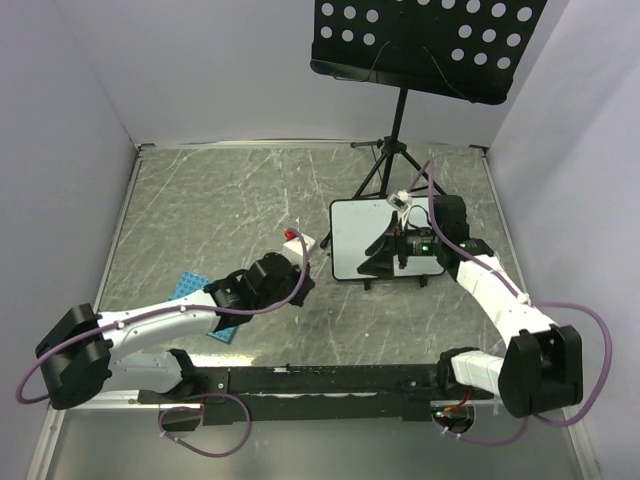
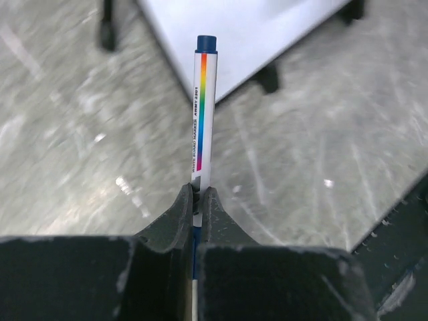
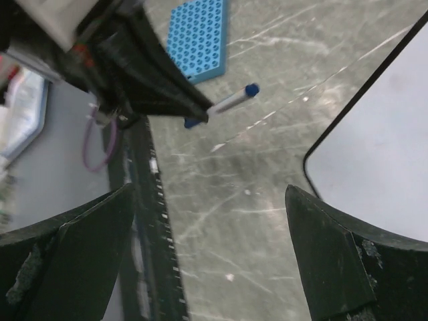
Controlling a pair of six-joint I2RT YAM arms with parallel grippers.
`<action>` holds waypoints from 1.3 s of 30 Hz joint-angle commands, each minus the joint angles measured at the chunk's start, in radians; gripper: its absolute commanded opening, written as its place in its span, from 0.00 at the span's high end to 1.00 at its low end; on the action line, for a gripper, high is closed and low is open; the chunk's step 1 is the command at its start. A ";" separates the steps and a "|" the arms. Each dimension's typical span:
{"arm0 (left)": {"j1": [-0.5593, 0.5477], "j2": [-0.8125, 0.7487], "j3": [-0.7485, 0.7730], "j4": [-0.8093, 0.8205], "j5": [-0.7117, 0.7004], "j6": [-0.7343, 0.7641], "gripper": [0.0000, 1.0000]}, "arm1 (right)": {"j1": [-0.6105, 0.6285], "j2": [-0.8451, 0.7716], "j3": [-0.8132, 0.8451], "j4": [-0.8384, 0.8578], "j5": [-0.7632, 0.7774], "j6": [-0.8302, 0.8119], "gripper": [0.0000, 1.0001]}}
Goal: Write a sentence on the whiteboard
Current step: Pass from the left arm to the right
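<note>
The whiteboard (image 1: 360, 230) stands on short black feet in the middle of the table, and the part of its face that shows is blank; the sentence does not show. My left gripper (image 1: 300, 278) sits just left of the board. In the left wrist view the left gripper (image 2: 198, 194) is shut on a white marker (image 2: 202, 107) with a rainbow stripe, its blue end pointing at the whiteboard's (image 2: 247, 33) near edge. My right gripper (image 1: 383, 252) hovers over the board's lower left part. Its jaws (image 3: 208, 190) stand wide open with nothing between them, the whiteboard (image 3: 381, 147) at their right.
A black perforated music stand (image 1: 430, 40) on a tripod (image 1: 385, 170) rises behind the board. A blue studded plate (image 1: 200, 300) lies under the left arm. A small white block with a red top (image 1: 297, 240) sits on my left gripper. A black rail (image 1: 330, 380) lines the near edge.
</note>
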 commanded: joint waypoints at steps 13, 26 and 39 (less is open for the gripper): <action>-0.102 0.155 0.191 0.069 0.056 0.184 0.99 | 0.143 0.185 0.042 0.141 0.048 0.373 0.11; -0.108 0.174 0.207 0.075 0.076 0.195 0.99 | 0.169 0.215 0.062 0.118 0.015 0.364 0.34; -0.109 0.160 0.202 0.083 0.057 0.191 0.99 | 0.177 0.243 0.084 0.079 0.002 0.333 0.44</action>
